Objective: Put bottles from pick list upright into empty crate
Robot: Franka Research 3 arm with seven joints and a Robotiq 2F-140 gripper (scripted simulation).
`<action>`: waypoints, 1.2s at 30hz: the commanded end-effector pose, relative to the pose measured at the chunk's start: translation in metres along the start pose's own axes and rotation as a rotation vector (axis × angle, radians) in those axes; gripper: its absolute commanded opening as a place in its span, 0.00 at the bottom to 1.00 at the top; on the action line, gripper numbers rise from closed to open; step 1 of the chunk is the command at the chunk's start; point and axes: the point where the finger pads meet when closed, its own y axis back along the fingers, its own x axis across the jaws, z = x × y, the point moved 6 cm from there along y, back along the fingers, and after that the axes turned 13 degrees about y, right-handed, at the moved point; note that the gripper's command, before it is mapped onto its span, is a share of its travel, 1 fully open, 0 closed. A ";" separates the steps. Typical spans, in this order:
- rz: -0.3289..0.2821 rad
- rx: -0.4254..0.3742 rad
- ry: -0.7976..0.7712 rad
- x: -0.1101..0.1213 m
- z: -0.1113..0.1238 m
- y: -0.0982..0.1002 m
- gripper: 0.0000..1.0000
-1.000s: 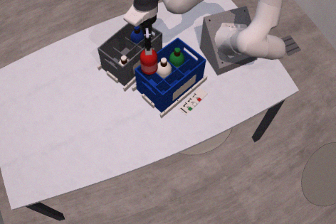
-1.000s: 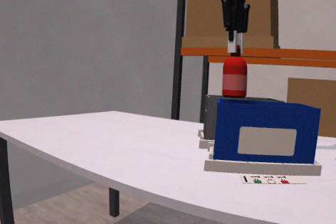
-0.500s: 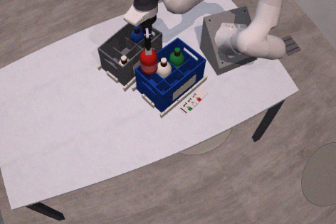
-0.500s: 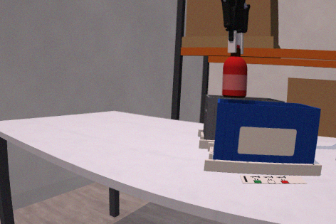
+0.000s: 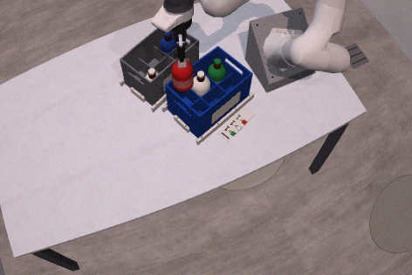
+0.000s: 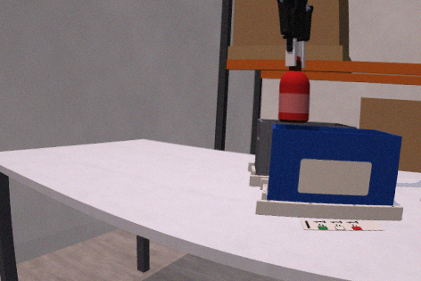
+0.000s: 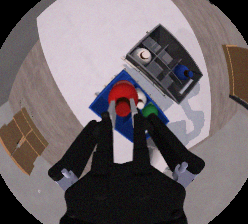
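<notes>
Your hand (image 6: 295, 61): it grips the red bottle (image 6: 293, 96) by the neck.
Red bottle: upright, over the blue crate (image 6: 285, 167).
Blue crate: on the table (image 6: 134, 185).

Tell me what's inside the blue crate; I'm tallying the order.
The blue crate holds a white bottle and a green bottle. The red bottle hangs above it, clamped in the jaws. Cell floors behind the walls are hidden.

Red bottle (image 5: 182, 74) hung upright over blue crate (image 5: 227, 104), base just above rim; white (image 5: 201, 82) & green (image 5: 216, 70) bottles stood inside; pick list (image 5: 236, 123) beside crate.
</notes>
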 end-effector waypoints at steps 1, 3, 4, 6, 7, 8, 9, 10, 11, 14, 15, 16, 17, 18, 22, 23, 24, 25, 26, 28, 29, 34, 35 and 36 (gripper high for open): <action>0.000 0.011 -0.009 0.002 -0.002 0.004 0.00; 0.000 0.011 -0.009 0.002 -0.002 0.004 0.00; 0.000 0.011 -0.009 0.002 -0.002 0.004 0.00; 0.000 0.011 -0.009 0.002 -0.002 0.003 0.00; 0.000 0.011 -0.009 0.002 -0.002 0.002 0.00; 0.000 0.011 -0.009 0.002 -0.002 0.001 0.00; 0.000 0.011 -0.009 0.002 -0.002 0.000 0.00; 0.000 0.011 -0.009 0.002 -0.002 0.000 0.00; 0.000 0.011 -0.009 0.002 -0.002 0.000 0.00; 0.000 0.011 -0.009 0.002 -0.002 -0.003 0.00; 0.000 0.011 -0.009 0.002 -0.002 -0.004 0.00; 0.000 0.011 -0.009 0.002 -0.002 -0.005 0.00; 0.000 0.011 -0.009 0.002 -0.002 -0.006 0.00; 0.000 0.011 -0.009 0.002 -0.003 -0.007 0.00; 0.000 0.011 -0.009 0.002 -0.003 -0.011 0.00; 0.000 0.011 -0.009 0.002 -0.003 -0.012 0.00; 0.000 0.011 -0.009 0.002 -0.003 -0.013 0.00; 0.000 0.011 -0.009 0.002 -0.003 -0.014 0.00; 0.000 0.011 -0.009 0.002 -0.003 -0.015 0.00; 0.000 0.011 -0.009 0.002 -0.003 -0.015 0.00; 0.000 0.011 -0.009 0.002 -0.003 -0.016 0.00; 0.000 0.011 -0.009 0.002 -0.004 -0.021 0.00; 0.000 0.011 -0.009 0.002 -0.004 -0.022 0.00; 0.000 0.011 -0.009 0.002 -0.004 -0.023 0.00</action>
